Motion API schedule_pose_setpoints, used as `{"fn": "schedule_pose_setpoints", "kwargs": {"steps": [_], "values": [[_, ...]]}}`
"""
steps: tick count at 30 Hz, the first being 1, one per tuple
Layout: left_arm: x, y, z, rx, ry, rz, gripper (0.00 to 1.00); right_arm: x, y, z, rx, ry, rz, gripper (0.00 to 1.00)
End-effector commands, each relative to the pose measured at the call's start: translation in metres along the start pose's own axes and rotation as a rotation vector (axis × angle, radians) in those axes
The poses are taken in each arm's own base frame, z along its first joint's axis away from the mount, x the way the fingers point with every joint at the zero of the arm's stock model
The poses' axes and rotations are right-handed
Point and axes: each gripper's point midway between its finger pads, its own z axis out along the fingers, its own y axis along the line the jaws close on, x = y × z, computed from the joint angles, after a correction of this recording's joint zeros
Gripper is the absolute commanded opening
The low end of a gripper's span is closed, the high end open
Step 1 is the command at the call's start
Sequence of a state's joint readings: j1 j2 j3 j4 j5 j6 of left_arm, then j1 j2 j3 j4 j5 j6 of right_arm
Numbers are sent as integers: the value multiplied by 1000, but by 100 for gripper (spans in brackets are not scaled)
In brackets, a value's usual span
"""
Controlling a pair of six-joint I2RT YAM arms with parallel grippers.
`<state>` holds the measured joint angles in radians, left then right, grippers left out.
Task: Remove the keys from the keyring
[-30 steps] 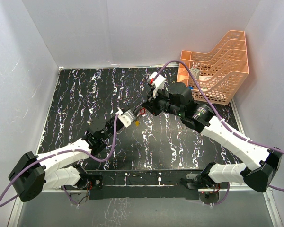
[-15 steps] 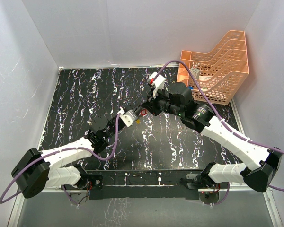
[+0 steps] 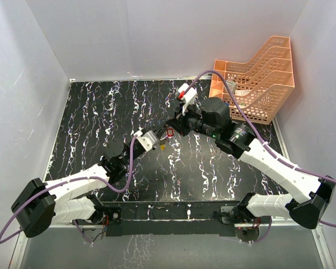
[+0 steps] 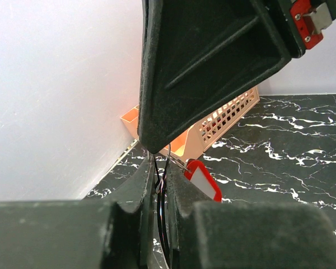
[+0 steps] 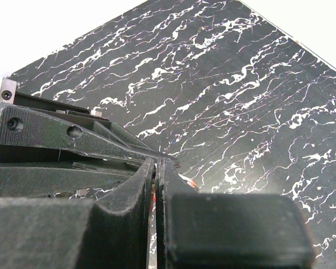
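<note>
Left tool (image 4: 160,175) clenched on ring (image 4: 160,221). Right tool (image 5: 155,168) clenched, contents unclear. Risk: opposed pull warps ring, or grip slips and red key (image 4: 204,181) drops to desk (image 5: 241,84).

Thin silver wire keyring (image 4: 168,157) held mid-air; red plastic-headed key (image 4: 203,181) hangs w/ it, tilted; cream-yellow-headed key (image 3: 163,146) prob. dangles below.

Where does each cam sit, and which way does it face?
Top external: above, behind the robot, looking down on the table; left arm, right arm show whole.
Left wrist: faces past the left claw at the right claw, orange tray beyond.
Right wrist: faces past its claw onto the table.
Shared: red key, in top and left wrist.
</note>
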<state>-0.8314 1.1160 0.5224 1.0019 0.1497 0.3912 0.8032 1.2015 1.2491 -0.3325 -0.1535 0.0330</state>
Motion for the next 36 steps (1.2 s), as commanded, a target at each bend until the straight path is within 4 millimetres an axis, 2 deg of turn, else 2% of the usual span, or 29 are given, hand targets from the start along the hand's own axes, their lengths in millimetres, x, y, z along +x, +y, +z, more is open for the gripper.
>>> {"fn": "schedule_pose_setpoints", "kwargs": {"steps": [1,5,13,21,26,29,33,36], "values": [[-45,11,-3,-31,-149,-2,0,-28,1,-10,12,-90,-2,0],[-51,28,-8,-121,-156,-3,0,-26,-1,-11,26,-86,3,0],[-64,45,-15,-186,-143,-10,0,-19,-7,-9,54,-69,3,0],[-65,44,-9,-170,-135,-10,0,-21,-6,-9,49,-74,1,0],[-73,48,-13,-195,-171,-19,0,-16,-6,-9,48,-57,2,0],[-71,52,-8,-198,-125,-19,0,-14,-1,-10,22,-59,1,21],[-69,54,-6,-206,-107,-15,0,-17,0,-10,14,-73,-2,34],[-65,57,-6,-213,-80,0,0,-22,-3,-16,36,-99,-5,39]]}}
